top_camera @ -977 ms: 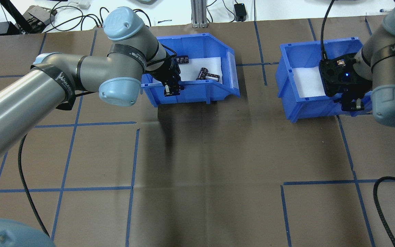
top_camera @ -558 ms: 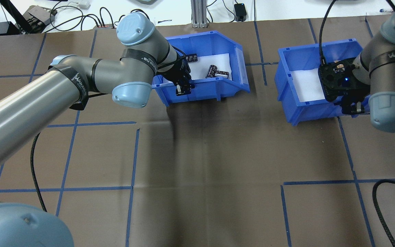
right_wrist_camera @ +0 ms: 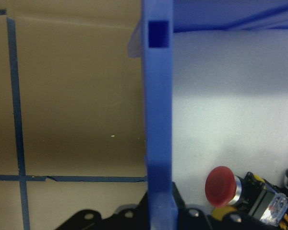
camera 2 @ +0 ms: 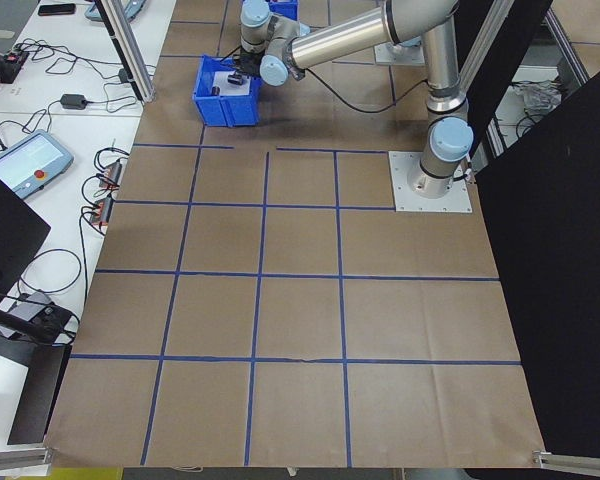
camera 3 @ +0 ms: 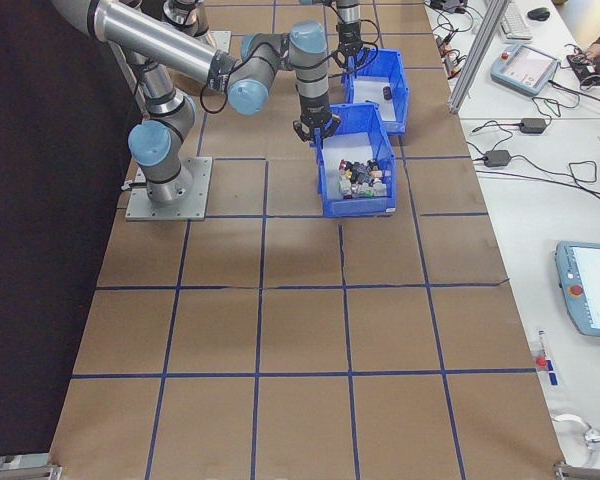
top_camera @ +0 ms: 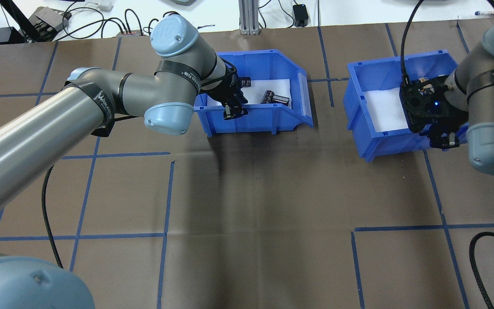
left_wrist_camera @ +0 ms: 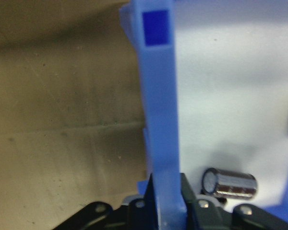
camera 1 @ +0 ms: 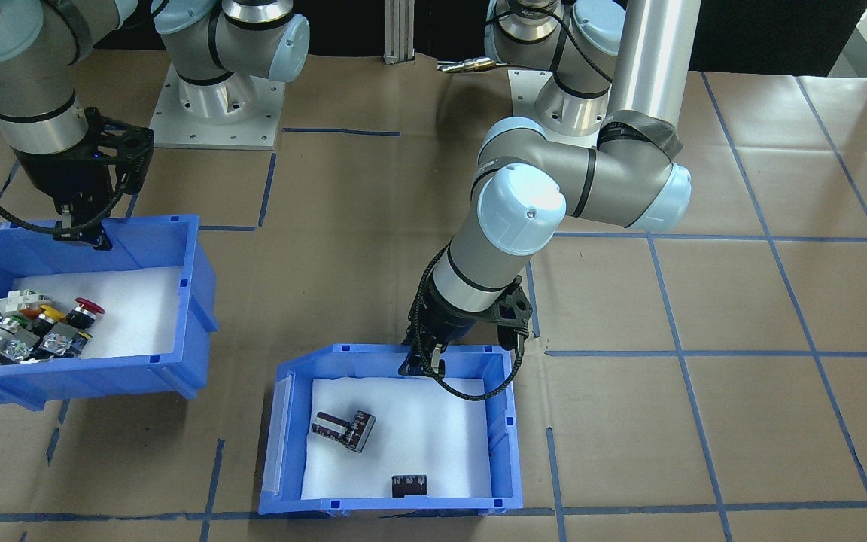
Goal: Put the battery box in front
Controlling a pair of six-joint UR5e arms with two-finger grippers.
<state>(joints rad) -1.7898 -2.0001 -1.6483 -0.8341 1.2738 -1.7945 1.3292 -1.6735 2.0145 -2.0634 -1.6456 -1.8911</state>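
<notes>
We've got the left tool [top_camera: 234, 110] pinched onto the near side wall of the battery box [top_camera: 268, 60], one finger inside, one outside; the left wrist view shows the blue wall running straight down between the jaws. So the grasp is made, and we judge the carrying part is what's left: the box sits at the far side of the tabletop [top_camera: 272, 206], close to the far edge, with the whole open stretch of brown paper between it and the robot's side. Which spot counts as "front" the pictures don't mark.

Over to the right of the battery box sits the second blue bin [camera 1: 185, 256], the one with red and yellow push-button switches [camera 1: 34, 324] heaped at one end. The right tool [top_camera: 442, 139] is clamped on that bin's near wall in just the same fashion, the wall passing between its jaws in the right wrist view.

Now the battery box itself: blue plastic, open top, sloped cut-out end facing the second bin, white foam liner [camera 1: 433, 436] inside. On the foam we spot dark cylinders [camera 1: 343, 430] lying together and a small black piece [camera 1: 409, 485] apart near the far wall. It looks level on the tabletop, though we can't rule out a slight lift.
</notes>
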